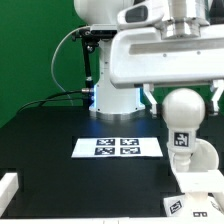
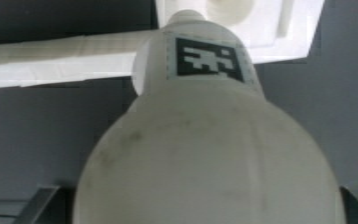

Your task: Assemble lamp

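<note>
Shows bulb [image 1: 185,108] upright at near right of exterior view, stem down over square base [image 1: 205,190], prob. for screwing in. Flanks round head w/ gripper [image 1: 184,97] fingers; clenched on it. Leaves marker board [image 1: 118,146] apart, to exterior view's left.

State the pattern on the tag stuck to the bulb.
Black-and-white squares on the tag of the white bulb; clearest in the wrist view.

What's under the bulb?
The white base is under the bulb. The bulb's lower end covers the spot where they meet, so I cannot see whether it sits in the base or only above it.
</note>
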Tool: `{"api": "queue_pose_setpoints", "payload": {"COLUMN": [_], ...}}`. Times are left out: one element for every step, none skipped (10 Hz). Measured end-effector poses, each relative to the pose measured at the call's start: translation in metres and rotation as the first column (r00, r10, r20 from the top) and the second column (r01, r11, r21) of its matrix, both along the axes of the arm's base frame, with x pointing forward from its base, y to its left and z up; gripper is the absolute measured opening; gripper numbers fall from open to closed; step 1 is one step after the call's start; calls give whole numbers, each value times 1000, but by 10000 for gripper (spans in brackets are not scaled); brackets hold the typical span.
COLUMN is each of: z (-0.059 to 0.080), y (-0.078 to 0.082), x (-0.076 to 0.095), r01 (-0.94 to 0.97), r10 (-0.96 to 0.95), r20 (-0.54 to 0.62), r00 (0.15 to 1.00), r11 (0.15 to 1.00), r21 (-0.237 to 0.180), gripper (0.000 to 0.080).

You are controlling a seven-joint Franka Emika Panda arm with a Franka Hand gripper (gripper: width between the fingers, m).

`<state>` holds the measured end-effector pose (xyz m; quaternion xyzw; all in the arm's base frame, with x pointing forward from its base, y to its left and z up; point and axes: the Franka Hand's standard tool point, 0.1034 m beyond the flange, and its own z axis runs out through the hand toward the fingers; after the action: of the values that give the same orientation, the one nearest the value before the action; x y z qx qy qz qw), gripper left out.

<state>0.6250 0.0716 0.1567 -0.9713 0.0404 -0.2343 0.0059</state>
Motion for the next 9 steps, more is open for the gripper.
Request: {"api": "queue_pose_setpoints", "payload": {"z": [-6, -6, -6, -8, -10, -13, -16, -18, -22], "y": [4, 8, 9, 12, 16, 17, 18, 18, 19], "x": [1, 3, 3, 2, 1, 0, -1, -1, -3], "r01": [-7, -12, -14, -18, -24, -26, -27, -28, -30], "r10": [7, 12, 14, 18, 24, 26, 27, 28, 30], "r20": [-8, -4, -5, -7, -10, -14, -19, -22, -27], "r00": [1000, 1000, 1000, 1000, 1000, 1000, 999, 999, 999], "r11": [1000, 1000, 1000, 1000, 1000, 1000, 1000, 1000, 1000], "r21": [-5, -5, -4, -3, -3, -4, -6, -7, -8], "gripper": [574, 574, 574, 574, 574, 574, 574, 574, 574]}}
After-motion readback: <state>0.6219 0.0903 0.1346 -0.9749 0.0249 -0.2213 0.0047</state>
